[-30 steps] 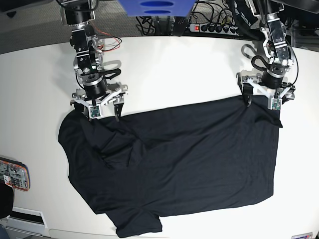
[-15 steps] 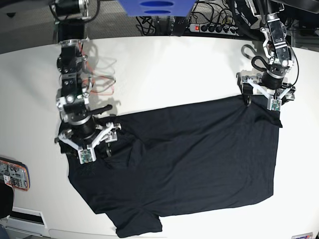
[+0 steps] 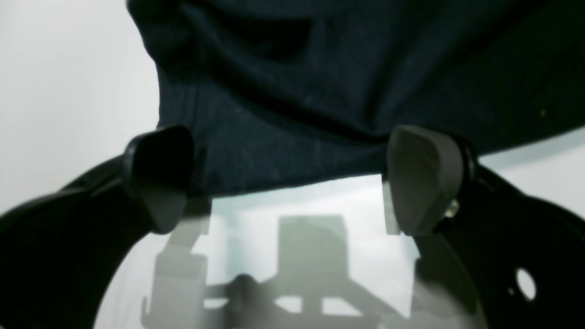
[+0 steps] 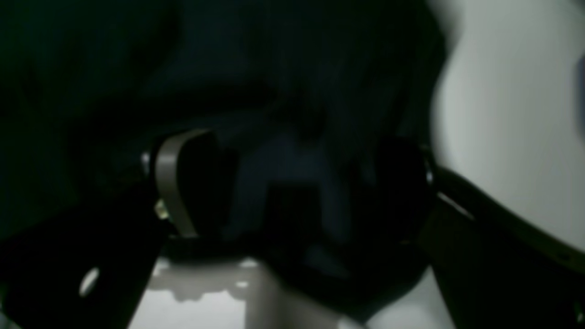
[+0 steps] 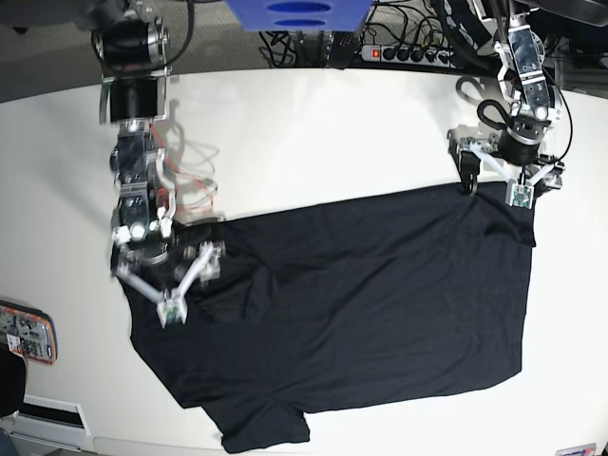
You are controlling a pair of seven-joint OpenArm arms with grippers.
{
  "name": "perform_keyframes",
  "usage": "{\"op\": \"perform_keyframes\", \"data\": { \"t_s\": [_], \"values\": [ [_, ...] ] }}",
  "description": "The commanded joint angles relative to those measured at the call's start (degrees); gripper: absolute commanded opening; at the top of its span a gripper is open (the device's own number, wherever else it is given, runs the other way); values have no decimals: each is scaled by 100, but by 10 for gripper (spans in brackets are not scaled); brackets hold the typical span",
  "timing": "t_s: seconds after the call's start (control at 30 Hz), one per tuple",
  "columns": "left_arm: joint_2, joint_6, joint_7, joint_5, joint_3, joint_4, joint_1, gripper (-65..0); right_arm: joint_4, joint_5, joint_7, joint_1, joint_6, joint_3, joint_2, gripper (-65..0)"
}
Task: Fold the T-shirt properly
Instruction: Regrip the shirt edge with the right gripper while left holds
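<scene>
The black T-shirt [image 5: 370, 304] lies spread flat on the white table [image 5: 323, 133]. My right gripper [image 5: 166, 277] is down over the shirt's left end, jaws wide apart. In the right wrist view the right gripper [image 4: 292, 196] straddles dark cloth [image 4: 283, 91], and one finger [image 4: 176, 192] shows pale. My left gripper [image 5: 499, 185] sits at the shirt's far right corner, open. In the left wrist view the left gripper [image 3: 292, 183] has the shirt's edge [image 3: 320, 91] lying between its spread fingers [image 3: 422, 178], with bare table below.
A power strip [image 5: 399, 52] and cables lie past the table's far edge, beside a blue object [image 5: 294, 14]. Red wires [image 5: 195, 185] hang by the right arm. A small device [image 5: 27, 332] sits at the table's left edge.
My right gripper has moved from the shirt's far left corner toward the near side, onto the shirt's left end. The left gripper has barely shifted.
</scene>
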Motion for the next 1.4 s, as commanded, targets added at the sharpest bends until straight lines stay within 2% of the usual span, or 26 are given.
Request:
{"op": "perform_keyframes", "data": {
  "t_s": [0.0, 0.17, 0.3, 0.47, 0.6, 0.8, 1.03, 1.2, 1.37],
  "values": [
    [-67, 37, -121, -47, -26, 105, -45, 0, 2, -15, 202, 232, -20, 18, 37, -139],
    [-59, 37, -121, -29, -34, 184, -142, 0, -446, -15, 588, 232, -20, 18, 37, -139],
    [-67, 37, 11, -3, -34, 202, -203, 0, -789, -15, 676, 232, -20, 18, 37, -139],
    [-129, 37, 1646, -47, -34, 782, -494, 0, -1053, -15, 817, 241, -20, 18, 37, -139],
    [-129, 37, 2235, -47, -17, 1011, -749, 0, -1334, -15, 949, 241, -20, 18, 37, -139],
    [-32, 37, 2288, -56, 1, 685, -898, 0, -2046, -15, 1160, 241, -20, 18, 37, -139],
    [20, 37, 2252, -64, -26, -352, -1162, 0, -2196, -15, 1151, 241, -20, 18, 37, -139],
    [38, 37, 2252, -64, 1, -458, -1074, 0, -2108, -24, 1186, 197, -11, 10, 45, -139],
    [38, 37, 2252, -354, -26, -449, -810, 0, -1659, -24, 1160, -559, -11, 10, 195, -139]
  ]
}}
